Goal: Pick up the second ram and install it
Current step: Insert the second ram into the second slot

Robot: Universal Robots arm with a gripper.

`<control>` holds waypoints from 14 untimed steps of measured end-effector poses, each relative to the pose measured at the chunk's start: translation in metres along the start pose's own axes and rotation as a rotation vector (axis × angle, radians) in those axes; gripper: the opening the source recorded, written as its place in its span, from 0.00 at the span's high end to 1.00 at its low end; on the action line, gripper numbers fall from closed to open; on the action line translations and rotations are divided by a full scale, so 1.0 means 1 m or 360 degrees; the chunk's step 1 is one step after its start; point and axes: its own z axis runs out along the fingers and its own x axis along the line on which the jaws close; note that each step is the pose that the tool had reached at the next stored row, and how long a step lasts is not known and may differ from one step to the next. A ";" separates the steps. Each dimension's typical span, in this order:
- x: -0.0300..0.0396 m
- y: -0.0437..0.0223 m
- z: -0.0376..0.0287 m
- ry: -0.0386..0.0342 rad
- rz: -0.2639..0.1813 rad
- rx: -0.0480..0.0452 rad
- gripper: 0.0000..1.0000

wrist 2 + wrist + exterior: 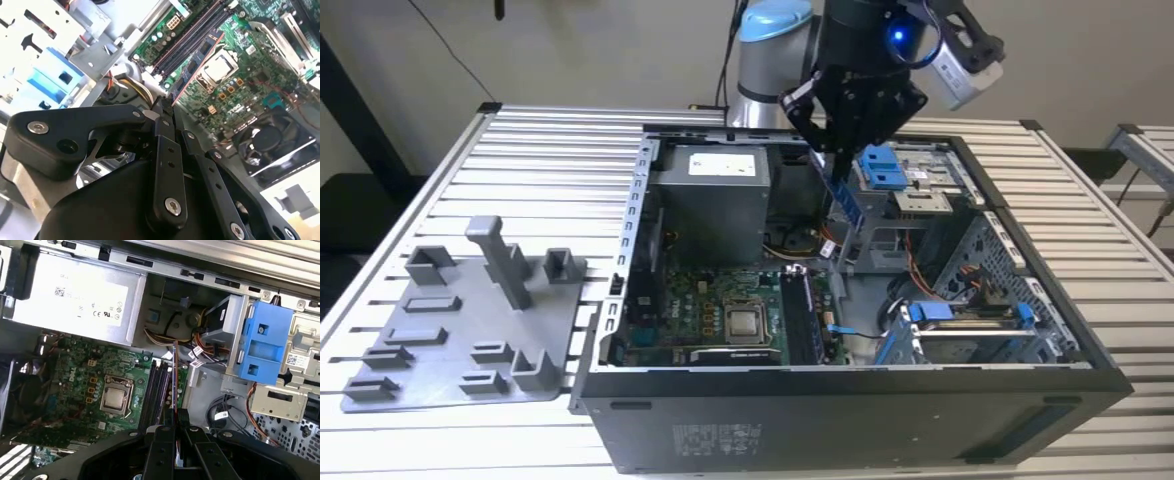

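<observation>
Tray (454, 340): grey, on the table, exterior view's left of the case.
Case (854, 420): open, on the table.
Slots (156, 390): dark, beside the CPU socket.
Ram (845, 200): held level at the case's open top.
Gripper (834, 150): fingers clamped on the ram's middle.
PSU (714, 195): grey, case's far corner.

A slatted metal table (520, 150) bears two things: an open computer case (854, 425) directly beneath the gripper (831, 148), and a grey tray (454, 340) lying well off to the gripper's side, toward the exterior view's left.
</observation>
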 end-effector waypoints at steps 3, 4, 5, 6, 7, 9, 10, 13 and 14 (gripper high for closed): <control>0.0000 0.0000 0.0008 -0.0003 0.0081 0.0003 0.86; 0.0000 0.0000 0.0010 -0.0004 0.0106 0.0004 0.86; 0.0001 -0.0001 0.0012 -0.0005 0.0131 0.0005 0.86; 0.0001 -0.0001 0.0014 -0.0006 0.0156 0.0006 0.86; 0.0001 -0.0001 0.0016 -0.0008 0.0182 0.0007 0.86; 0.0001 -0.0001 0.0020 -0.0009 0.0230 0.0009 0.86; 0.0001 -0.0001 0.0022 -0.0010 0.0253 0.0010 0.86; 0.0001 -0.0001 0.0026 -0.0013 0.0316 0.0013 0.86; 0.0001 -0.0001 0.0026 -0.0013 0.0333 0.0014 0.86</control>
